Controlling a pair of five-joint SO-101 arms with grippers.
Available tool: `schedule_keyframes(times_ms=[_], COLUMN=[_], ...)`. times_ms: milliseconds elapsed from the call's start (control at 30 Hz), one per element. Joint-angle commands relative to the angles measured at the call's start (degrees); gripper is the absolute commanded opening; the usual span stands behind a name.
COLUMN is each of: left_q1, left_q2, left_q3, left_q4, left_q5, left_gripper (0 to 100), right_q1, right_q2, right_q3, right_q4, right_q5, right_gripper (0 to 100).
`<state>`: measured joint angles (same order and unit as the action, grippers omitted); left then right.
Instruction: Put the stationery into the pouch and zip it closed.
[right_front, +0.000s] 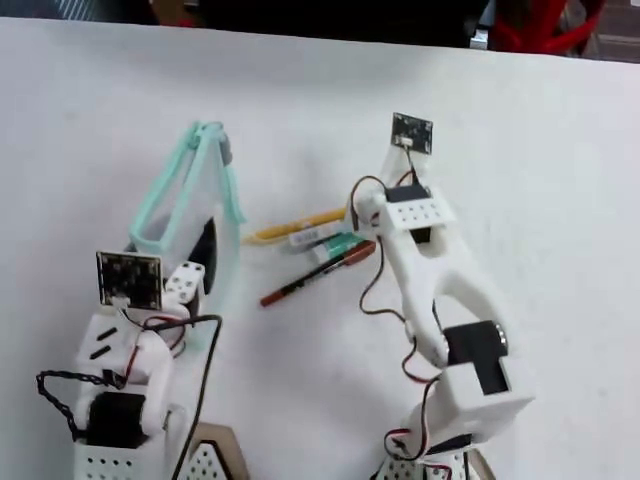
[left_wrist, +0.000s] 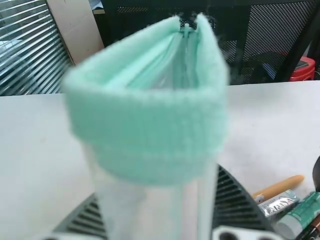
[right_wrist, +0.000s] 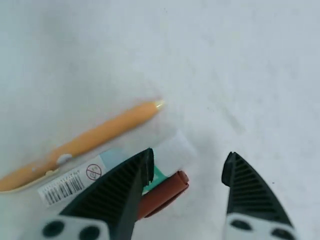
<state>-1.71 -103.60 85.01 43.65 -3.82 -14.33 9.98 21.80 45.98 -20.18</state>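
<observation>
Two arms stand over the white surface (right_front: 520, 150). At the left, the left jaws are closed on the near end of the mint-green pouch (right_front: 162, 192), which stands with its mouth open. Just to its right lie an orange pen (right_front: 298, 226), a white-and-green marker (right_front: 318, 238) and a red-brown pen (right_front: 315, 275), bunched together. The right jaws hang wide apart over their right ends, holding nothing.
</observation>
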Motion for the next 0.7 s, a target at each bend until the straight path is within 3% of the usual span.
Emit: schedule_keyframes(times_ms=[0, 267, 467, 667], left_q1=[-0.13, -0.13, -0.13, -0.04], left_q2=[-0.66, -0.66, -0.66, -0.66], left_q3=[-0.18, -0.18, -0.18, -0.18], left_q4=[-1.49, -1.41, -1.41, -1.41], left_q5=[0.00, 0.00, 0.00, 0.00], left_gripper=[20, 20, 20, 20], right_q1=[0.13, 0.31, -0.22, -0.75], right_q2=[1.71, 6.81, 7.25, 7.60], right_q3=[-5.45, -11.43, -14.33, -14.86], right_q4=[1.63, 6.02, 14.99, 15.87], right_q5=[-0.18, 0.26, 0.26, -0.18], right_gripper=[22.4, 22.3, 22.2, 22.2])
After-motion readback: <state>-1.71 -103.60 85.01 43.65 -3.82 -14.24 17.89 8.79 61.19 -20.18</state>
